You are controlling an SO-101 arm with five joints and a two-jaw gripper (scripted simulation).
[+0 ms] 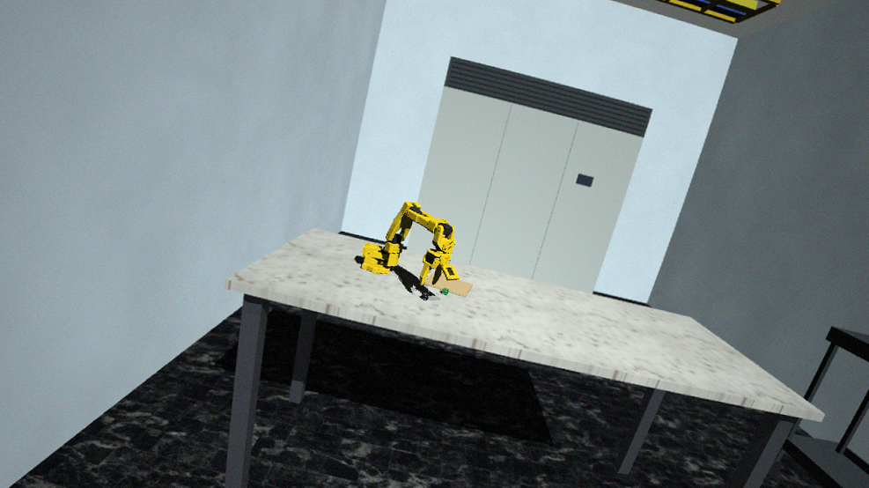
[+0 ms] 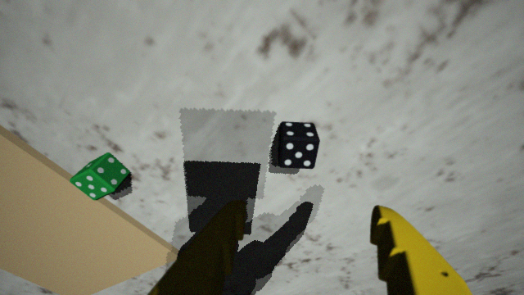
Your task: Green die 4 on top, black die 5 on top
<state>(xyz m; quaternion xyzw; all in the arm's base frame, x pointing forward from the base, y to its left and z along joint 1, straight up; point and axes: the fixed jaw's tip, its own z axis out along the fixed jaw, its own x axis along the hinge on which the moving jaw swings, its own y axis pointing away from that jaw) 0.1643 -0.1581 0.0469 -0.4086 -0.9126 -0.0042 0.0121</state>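
Black die [image 2: 297, 144] with five facing the wrist view, on bare table [image 2: 368, 82], green die [image 2: 100, 176] beside mat [image 2: 61, 229] edge, jaws partly parted, holding nothing.

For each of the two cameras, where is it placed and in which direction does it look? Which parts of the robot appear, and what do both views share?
Exterior: stands off in the room, above table height, facing the table and the far cabinet; the whole yellow arm shows.
Wrist: sits on the arm, looking down past the gripper at the table top; only its two fingers show, open and holding nothing.
Shared: the green die, lying off the tan mat, beside its edge. The black die is clear only in the wrist view.
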